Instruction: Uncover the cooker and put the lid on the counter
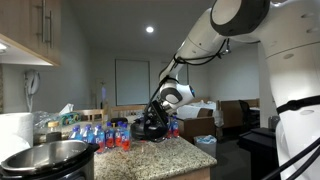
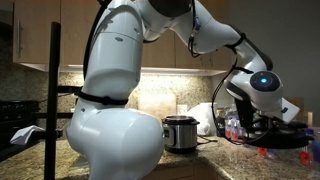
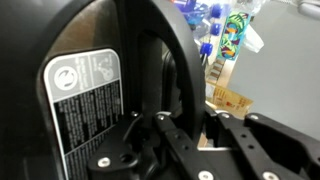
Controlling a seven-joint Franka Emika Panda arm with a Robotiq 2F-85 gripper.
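Observation:
The cooker (image 1: 45, 158) stands uncovered at the near end of the counter (image 1: 180, 150), its shiny inner pot showing; it also shows in an exterior view (image 2: 180, 132). My gripper (image 1: 160, 112) is shut on the black lid (image 1: 150, 127) and holds it low over the far end of the counter, away from the cooker. In an exterior view the lid (image 2: 282, 132) hangs under the gripper (image 2: 262, 112). In the wrist view the lid (image 3: 80, 100), with a white label, fills the left half of the picture, and the fingers (image 3: 185, 125) clamp a black part of it.
Several bottles with blue caps (image 1: 105, 135) stand on the counter beside the held lid and show in the wrist view (image 3: 205, 30). A white bag (image 2: 205, 115) lies behind the cooker. A stove (image 2: 15, 115) is at the side. Wall cabinets (image 1: 30, 30) hang above.

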